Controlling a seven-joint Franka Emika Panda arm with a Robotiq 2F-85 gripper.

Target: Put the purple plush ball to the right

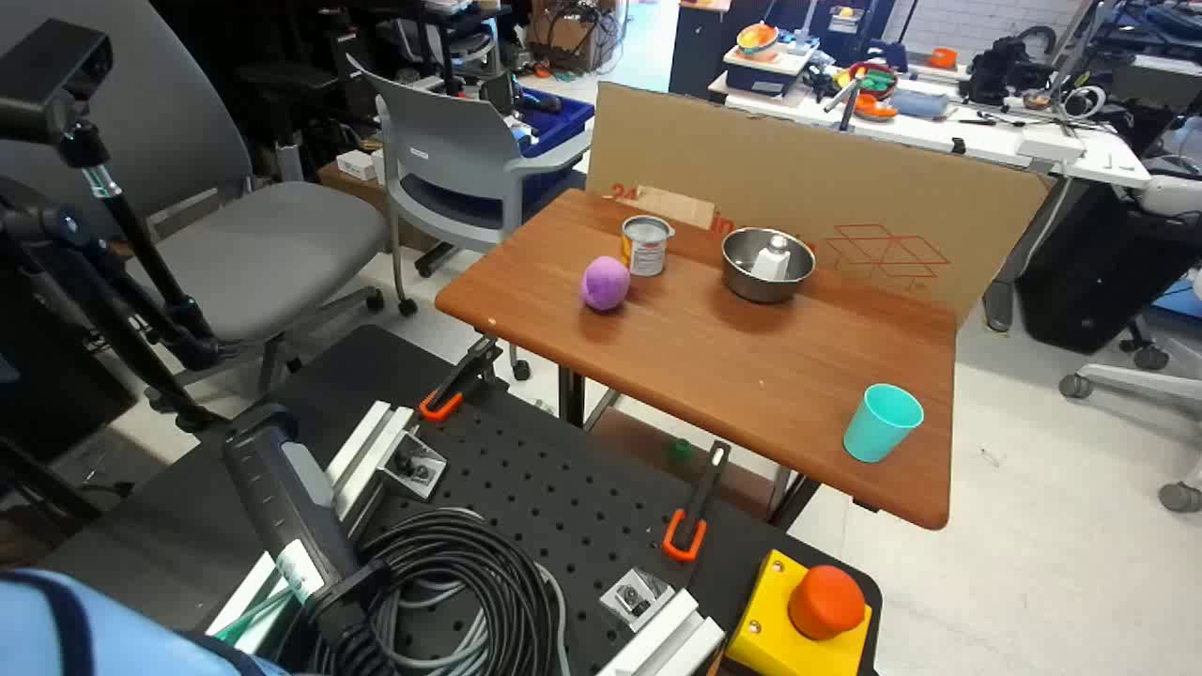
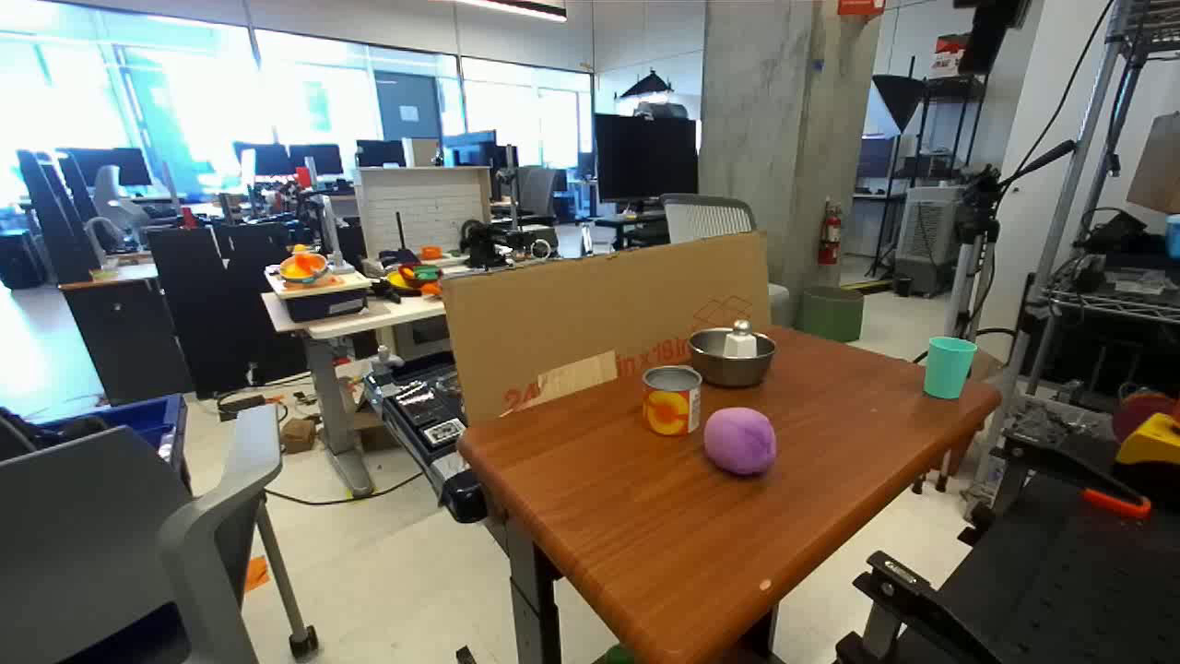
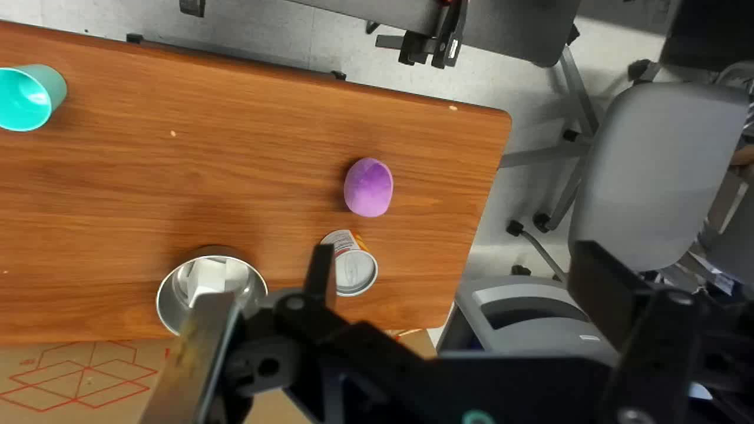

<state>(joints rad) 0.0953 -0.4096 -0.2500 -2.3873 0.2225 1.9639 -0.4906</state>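
Observation:
The purple plush ball [image 1: 605,284] sits on the brown wooden table [image 1: 751,366], beside the can. It also shows in an exterior view [image 2: 740,442] and in the wrist view [image 3: 369,187]. My gripper [image 3: 459,250] shows in the wrist view and at the top edge of the second exterior view. Its two black fingers are wide apart with nothing between them. The camera looks down on the table from above, and the ball lies beyond the fingers, apart from them. The fingers do not show in the first exterior view.
A can [image 1: 647,246] stands next to the ball. A steel bowl [image 1: 767,265] holds a white shaker-like object [image 1: 772,259]. A teal cup [image 1: 883,422] stands near a table corner. A cardboard panel [image 1: 808,178] rises along one table edge. Grey chairs [image 3: 654,171] stand beside the table.

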